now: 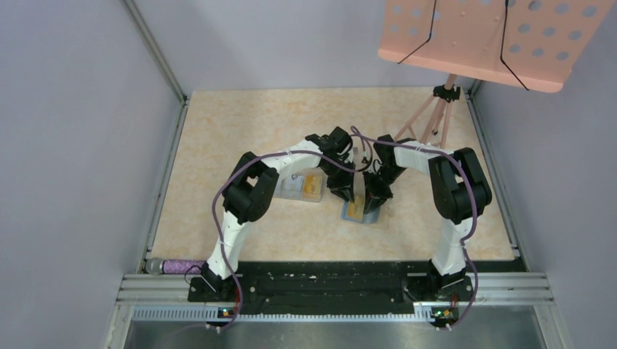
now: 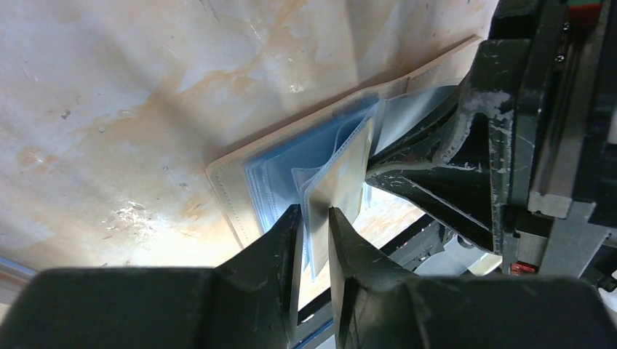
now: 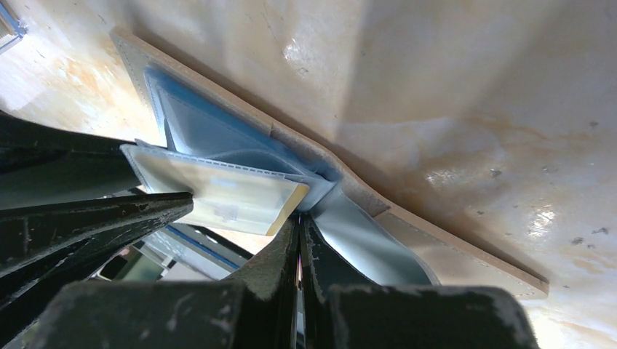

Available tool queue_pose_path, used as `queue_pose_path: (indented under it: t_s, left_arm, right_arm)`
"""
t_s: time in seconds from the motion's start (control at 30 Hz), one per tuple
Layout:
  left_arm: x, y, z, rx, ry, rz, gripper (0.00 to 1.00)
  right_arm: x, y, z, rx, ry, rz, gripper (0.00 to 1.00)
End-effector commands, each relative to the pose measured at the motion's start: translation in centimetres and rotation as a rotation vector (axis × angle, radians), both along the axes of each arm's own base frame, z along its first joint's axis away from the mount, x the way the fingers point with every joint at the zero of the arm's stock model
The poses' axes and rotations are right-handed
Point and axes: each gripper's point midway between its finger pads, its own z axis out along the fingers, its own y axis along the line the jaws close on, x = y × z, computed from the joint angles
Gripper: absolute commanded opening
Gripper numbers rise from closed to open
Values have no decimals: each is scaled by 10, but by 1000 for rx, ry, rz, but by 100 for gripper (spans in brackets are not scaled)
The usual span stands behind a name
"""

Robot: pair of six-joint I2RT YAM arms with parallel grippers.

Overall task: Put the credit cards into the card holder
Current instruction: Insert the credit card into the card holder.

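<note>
The tan card holder [image 1: 378, 220] lies open on the table between both arms, its blue-grey sleeves fanned up [image 2: 229, 196] [image 3: 451, 247]. My left gripper [image 1: 343, 190] [image 2: 314, 212] is closing on a yellow-edged credit card [image 2: 342, 182] [image 3: 225, 193], which sits partly inside a clear sleeve. My right gripper [image 1: 375, 198] [image 3: 300, 218] is shut, its tips pressed against the sleeves at the holder's fold; I cannot tell whether a sleeve is pinched. Two more credit cards, one grey [image 1: 291, 185] and one orange [image 1: 313, 187], lie in a clear divided tray under the left arm.
A pink perforated music stand [image 1: 495, 36] on a tripod [image 1: 436, 116] stands at the back right. A purple-handled object [image 1: 174, 266] lies by the near left rail. Grey walls close in both sides of the table.
</note>
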Motion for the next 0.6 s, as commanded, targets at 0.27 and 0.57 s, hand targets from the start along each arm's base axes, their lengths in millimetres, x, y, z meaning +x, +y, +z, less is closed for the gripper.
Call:
queue_pose_path:
  t_s: [0.27, 0.57]
  left_arm:
    - [7, -9, 49, -60, -104, -26, 3]
    - [10, 13, 46, 27, -125, 2, 0]
  right_arm:
    - [3, 3, -3, -6, -11, 20, 0]
    - [27, 16, 28, 51, -112, 9, 0]
